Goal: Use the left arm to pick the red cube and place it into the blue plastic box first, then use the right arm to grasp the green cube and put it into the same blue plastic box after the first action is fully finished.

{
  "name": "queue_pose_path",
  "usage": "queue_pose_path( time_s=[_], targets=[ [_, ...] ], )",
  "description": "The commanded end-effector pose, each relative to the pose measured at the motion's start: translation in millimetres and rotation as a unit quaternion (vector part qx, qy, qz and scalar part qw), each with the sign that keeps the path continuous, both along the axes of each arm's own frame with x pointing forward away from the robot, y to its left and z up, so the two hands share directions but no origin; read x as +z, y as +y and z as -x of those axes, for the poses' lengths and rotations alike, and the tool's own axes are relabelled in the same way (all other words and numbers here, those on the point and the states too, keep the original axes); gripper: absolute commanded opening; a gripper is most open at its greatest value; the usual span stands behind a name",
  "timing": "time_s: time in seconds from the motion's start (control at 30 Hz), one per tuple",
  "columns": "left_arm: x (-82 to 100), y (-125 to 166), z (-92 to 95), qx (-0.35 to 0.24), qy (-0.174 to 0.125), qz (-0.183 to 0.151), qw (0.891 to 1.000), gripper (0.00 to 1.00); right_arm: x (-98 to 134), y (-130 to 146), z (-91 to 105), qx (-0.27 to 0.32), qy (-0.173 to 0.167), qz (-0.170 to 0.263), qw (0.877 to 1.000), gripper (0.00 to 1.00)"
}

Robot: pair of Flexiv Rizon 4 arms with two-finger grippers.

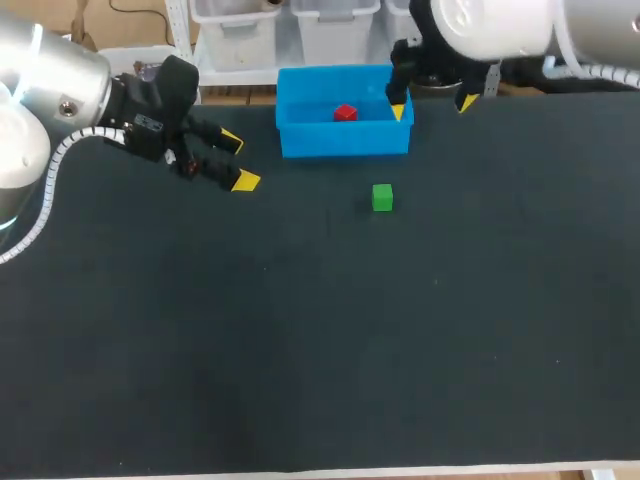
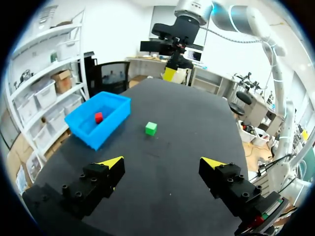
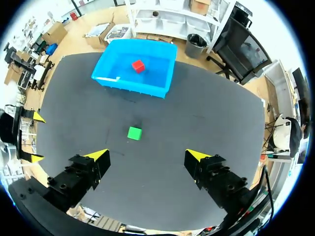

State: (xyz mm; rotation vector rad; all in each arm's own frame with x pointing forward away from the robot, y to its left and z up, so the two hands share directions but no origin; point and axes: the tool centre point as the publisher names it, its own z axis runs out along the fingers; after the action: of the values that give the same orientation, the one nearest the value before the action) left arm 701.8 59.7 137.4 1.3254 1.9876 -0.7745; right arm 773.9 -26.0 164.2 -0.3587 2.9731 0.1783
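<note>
A flat table with a dark charcoal, matte top (image 1: 300, 350) fills nearly the whole head view, running from the left side of the frame to the right. Its surface is evenly dark and finely textured. A thin pale strip (image 1: 400, 469), the table's near edge, runs along the very bottom of the frame. The far edge crosses the upper part of the frame. Both wrist views show the same dark top.

Head view: above, behind, whole table (image 1: 300, 350). Left wrist: low, from left edge, across. Right wrist: high, downward. All share blue box (image 1: 345, 140), green cube (image 1: 382, 197).
</note>
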Motion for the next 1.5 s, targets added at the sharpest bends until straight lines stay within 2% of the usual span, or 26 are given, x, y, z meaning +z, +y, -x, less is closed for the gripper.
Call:
queue_pose_path(
  time_s=[0.03, 0.07, 0.93, 1.13, 1.5],
  targets=[
    [0.3, 0, 0.3, 0.001, 0.0, -0.002, 1.0, 1.0, 5, -7, -1.2, -0.009, -0.025, -0.04, 0.999, 1.0],
    [0.3, 0, 0.3, 0.001, 0.0, -0.002, 1.0, 1.0, 8, -8, -0.6, -0.008, -0.044, -0.052, 0.998, 1.0],
    [0.3, 0, 0.3, 0.001, 0.0, -0.002, 1.0, 1.0, 8, -6, 0.1, -0.011, -0.044, -0.044, 0.998, 1.0],
    [0.3, 0, 0.3, 0.001, 0.0, -0.002, 1.0, 1.0, 2, 4, -4.9, -0.037, -0.024, -0.021, 0.999, 1.0],
    [0.3, 0, 0.3, 0.001, 0.0, -0.002, 1.0, 1.0, -13, 46, -16.8, -0.061, 0.018, 0.024, 0.998, 1.0]
  ],
)
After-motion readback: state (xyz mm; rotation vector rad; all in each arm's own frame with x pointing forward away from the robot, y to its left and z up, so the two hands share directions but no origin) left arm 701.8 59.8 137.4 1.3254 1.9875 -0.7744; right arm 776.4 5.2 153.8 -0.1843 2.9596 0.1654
